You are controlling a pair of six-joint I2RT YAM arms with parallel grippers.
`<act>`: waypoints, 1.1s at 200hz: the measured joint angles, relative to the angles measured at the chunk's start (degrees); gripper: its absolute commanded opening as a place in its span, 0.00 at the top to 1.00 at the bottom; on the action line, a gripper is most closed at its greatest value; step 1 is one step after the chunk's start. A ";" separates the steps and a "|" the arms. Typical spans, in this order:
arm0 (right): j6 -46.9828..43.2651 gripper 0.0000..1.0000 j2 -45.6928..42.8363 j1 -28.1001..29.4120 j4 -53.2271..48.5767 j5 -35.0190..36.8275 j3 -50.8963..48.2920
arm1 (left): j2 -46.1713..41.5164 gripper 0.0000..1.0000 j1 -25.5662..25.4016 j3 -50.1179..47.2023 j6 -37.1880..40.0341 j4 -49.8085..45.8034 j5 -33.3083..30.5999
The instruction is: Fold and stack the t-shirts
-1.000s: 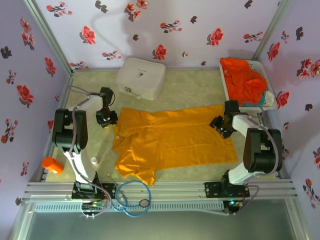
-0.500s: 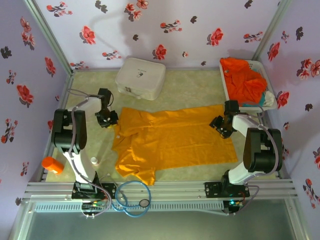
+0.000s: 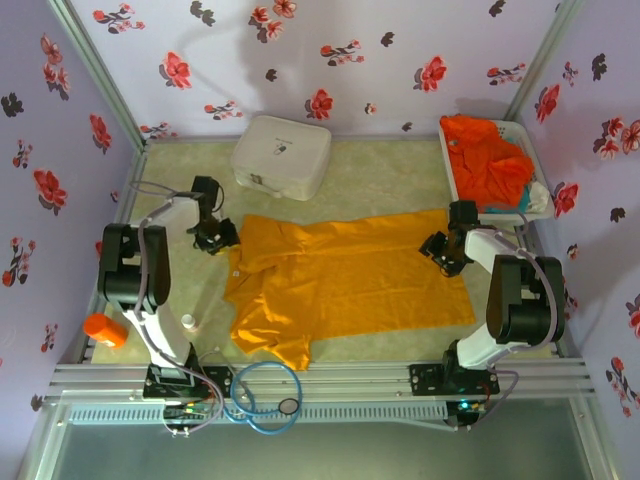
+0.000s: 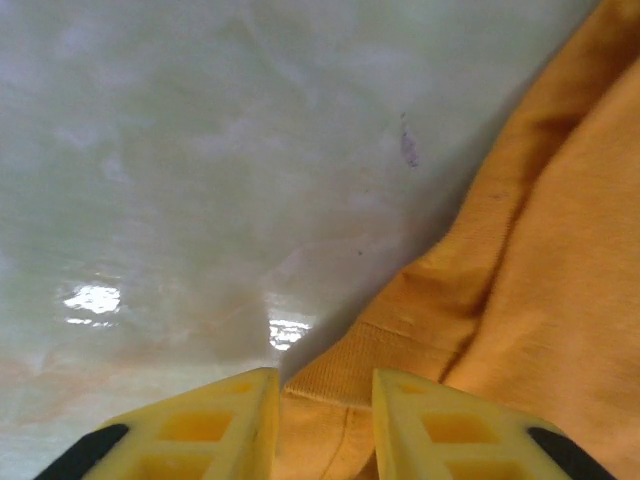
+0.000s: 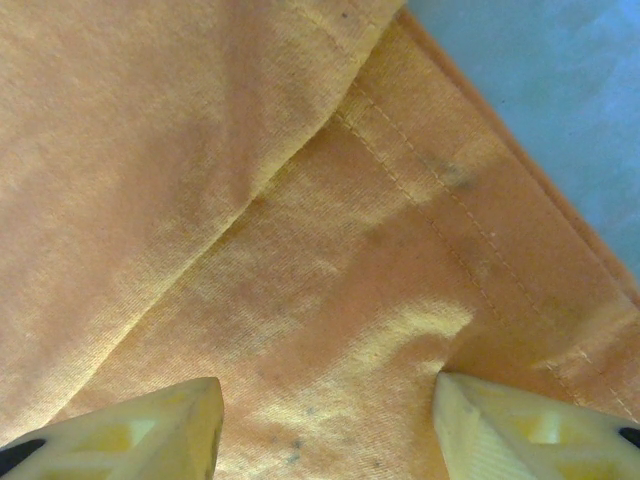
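At centre-left of the top view, your left gripper [image 3: 222, 238] stands narrowly parted around a hemmed edge of the golden t-shirt [image 3: 350, 285]; you cannot tell whether it bites. The shirt lies spread mid-frame, wrinkled, soft and light, and it will likely sag, so take it by hems and corners. At right, the right gripper [image 3: 437, 250] is spread over its bottom hem.

Left pincer [image 4: 322, 388]: we log its fingers as cut off by the lower edge. Right pincer [image 5: 328, 395]: likewise. Yellow shirt [image 4: 545, 290]: runs past both wrist views' edges. Red shirt [image 3: 488, 162]: bunched in basket [image 3: 517, 129]; we cannot tell its lie.
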 measured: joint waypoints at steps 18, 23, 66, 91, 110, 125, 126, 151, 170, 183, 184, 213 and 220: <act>0.00 0.42 0.02 0.00 0.07 0.00 0.02 | 0.70 0.87 0.02 -0.92 -0.59 0.92 0.44; -0.02 0.42 0.09 0.00 0.07 0.00 0.04 | 0.70 0.91 0.15 -0.94 -0.61 1.33 0.59; 0.07 0.43 1.07 0.00 0.33 0.07 0.90 | 2.16 1.00 0.28 1.16 -0.74 -0.24 0.83; 0.24 0.43 1.53 0.00 0.33 0.07 1.44 | 4.46 1.00 0.28 4.72 -0.48 -1.68 0.20; 0.50 0.43 2.12 0.00 0.50 0.13 2.03 | 6.25 1.00 0.33 7.98 0.20 -3.15 -2.03; 0.68 0.43 2.60 0.00 0.57 0.28 2.62 | 7.58 1.00 0.63 10.80 0.98 -4.66 -3.67; 0.68 0.43 2.62 0.00 0.57 0.28 2.67 | 7.65 1.00 0.66 10.91 1.03 -4.70 -3.76; 1.11 0.44 3.67 0.00 0.96 0.66 3.69 | 9.33 1.00 1.55 14.95 2.21 -6.60 -5.44; 1.81 0.44 3.96 0.00 1.38 1.27 3.93 | 10.29 1.00 2.19 17.46 2.99 -8.22 -6.75; 2.47 0.44 3.96 0.00 1.57 1.84 3.93 | 11.10 1.00 2.54 19.04 3.48 -9.09 -7.43; 2.45 0.44 3.96 0.00 1.57 1.86 3.93 | 11.15 1.00 2.56 19.10 3.48 -9.18 -7.45; 3.43 0.44 3.96 0.00 1.73 2.19 3.93 | 12.00 1.00 3.10 20.13 4.13 -10.43 -8.13; 3.56 0.44 3.96 0.00 1.77 2.23 3.93 | 12.09 1.00 3.13 20.15 4.26 -10.69 -8.28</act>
